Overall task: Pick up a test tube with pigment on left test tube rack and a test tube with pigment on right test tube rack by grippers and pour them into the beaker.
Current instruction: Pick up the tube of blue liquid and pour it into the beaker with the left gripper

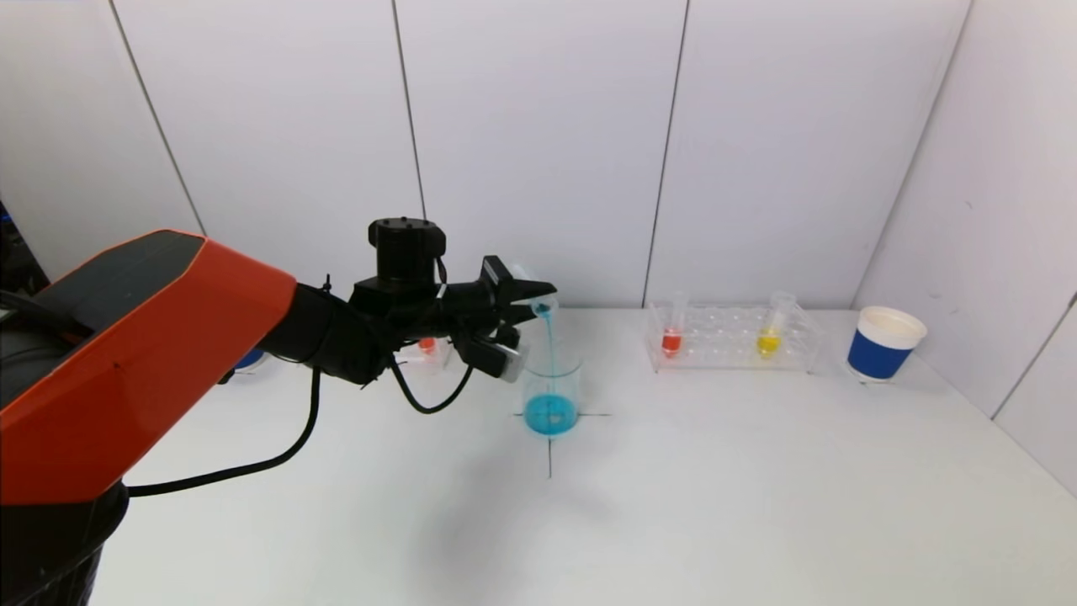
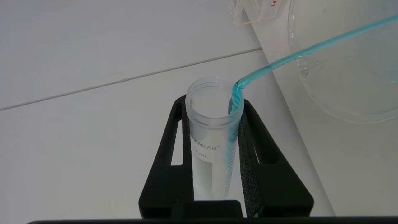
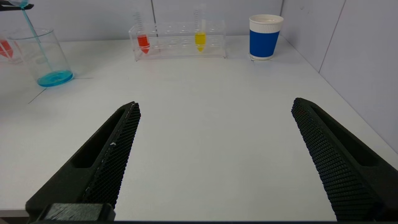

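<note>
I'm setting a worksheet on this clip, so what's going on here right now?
The left gripper holds a test tube tipped over the beaker, and a blue stream is running into it. The right gripper waits open over bare table. Red and yellow tubes remain in the right rack.

Bright, even, diffuse light fills all three views. The white table carries only faint, soft-edged shadows, one in front of the beaker. No harsh glare. Close gripper fingers look slightly soft; straight wall seams bow near edges.
</note>
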Tool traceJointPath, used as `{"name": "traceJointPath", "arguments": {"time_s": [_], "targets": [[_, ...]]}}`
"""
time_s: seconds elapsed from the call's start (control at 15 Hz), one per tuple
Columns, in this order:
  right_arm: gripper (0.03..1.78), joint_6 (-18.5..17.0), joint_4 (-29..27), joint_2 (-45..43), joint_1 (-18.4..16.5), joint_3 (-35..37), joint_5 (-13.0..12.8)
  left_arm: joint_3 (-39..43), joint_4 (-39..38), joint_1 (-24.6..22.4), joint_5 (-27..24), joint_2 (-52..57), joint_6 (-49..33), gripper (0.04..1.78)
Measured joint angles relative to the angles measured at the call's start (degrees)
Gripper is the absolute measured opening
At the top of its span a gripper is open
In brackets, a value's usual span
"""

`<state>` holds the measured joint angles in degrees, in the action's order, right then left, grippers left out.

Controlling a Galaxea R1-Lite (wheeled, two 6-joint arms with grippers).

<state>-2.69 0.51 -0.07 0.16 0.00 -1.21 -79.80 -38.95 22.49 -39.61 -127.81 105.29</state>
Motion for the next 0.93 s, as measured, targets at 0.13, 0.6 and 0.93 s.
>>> {"name": "traceJointPath", "arguments": {"time_s": [0.13, 0.6, 0.93], "targets": [[1.77, 0.0, 0.0, 0.0, 0.0, 0.0, 0.0, 0.0, 0.0, -0.1, 0.0, 0.3, 1.7, 0.44], [1.77, 0.0, 0.0, 0.0, 0.0, 0.0, 0.0, 0.4, 0.0, -0.4, 0.3, 0.9, 4.3, 0.44], [1.77, 0.0, 0.0, 0.0, 0.0, 0.0, 0.0, 0.5, 0.0, -0.3, 0.3, 0.9, 4.5, 0.44]]}}
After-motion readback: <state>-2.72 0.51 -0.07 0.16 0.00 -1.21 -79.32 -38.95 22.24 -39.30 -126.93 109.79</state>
